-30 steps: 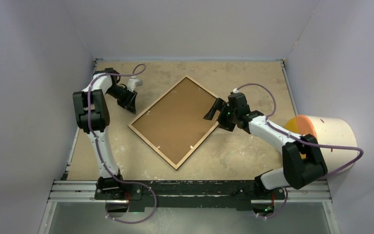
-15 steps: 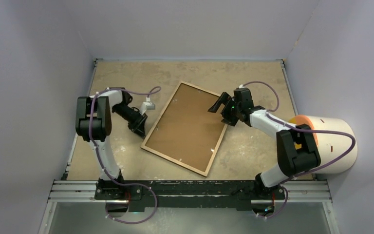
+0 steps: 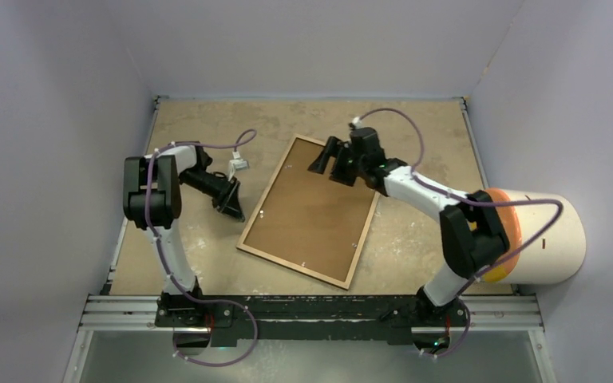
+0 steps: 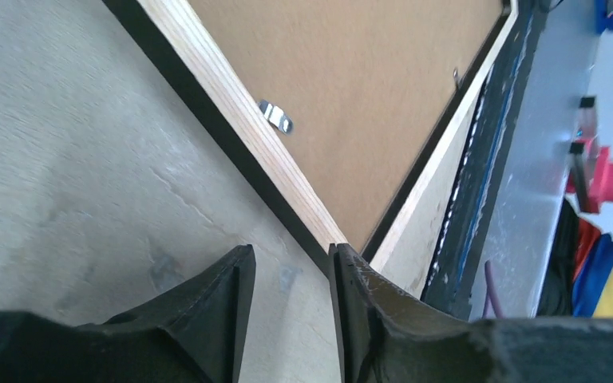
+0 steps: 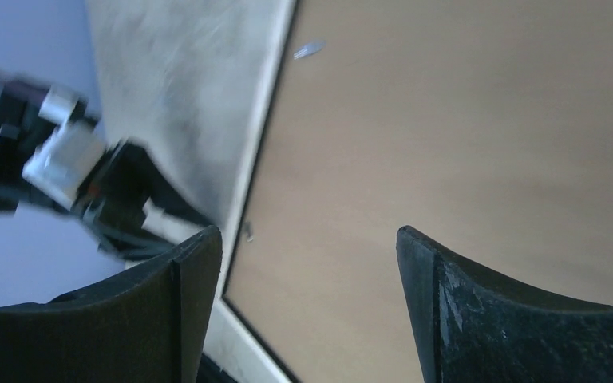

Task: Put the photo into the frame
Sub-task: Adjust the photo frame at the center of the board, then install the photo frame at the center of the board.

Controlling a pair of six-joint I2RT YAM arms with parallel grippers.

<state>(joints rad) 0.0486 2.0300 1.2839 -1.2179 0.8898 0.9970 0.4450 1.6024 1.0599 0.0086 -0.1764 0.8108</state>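
Nearest me, the black rail (image 3: 311, 307) ran along the edge at 6 o'clock. A band of bare table (image 3: 207, 267) lay open between it and the frame (image 3: 292, 266). The frame lay flat in the middle, back upward. Its pale wood rim ran round the brown backing board (image 3: 311, 207), with the long sides slanting from 7 toward 1 o'clock.

At the frame's 9 o'clock side the left gripper (image 3: 236, 212) sat low beside the long edge. Its fingers (image 4: 223, 319) stood a narrow way apart with nothing between them. The frame's near corner lay just ahead of their tips, touching or not I couldn't tell. A small metal clip (image 4: 275, 117) sat on the board by the rim.

Off the table at 3 o'clock stood a cream drum (image 3: 543, 235).

Farther back, the right gripper (image 3: 317, 162) hung over the board near the frame's 12 o'clock corner, spread wide and holding nothing. Beyond it, open table ran to the far wall.
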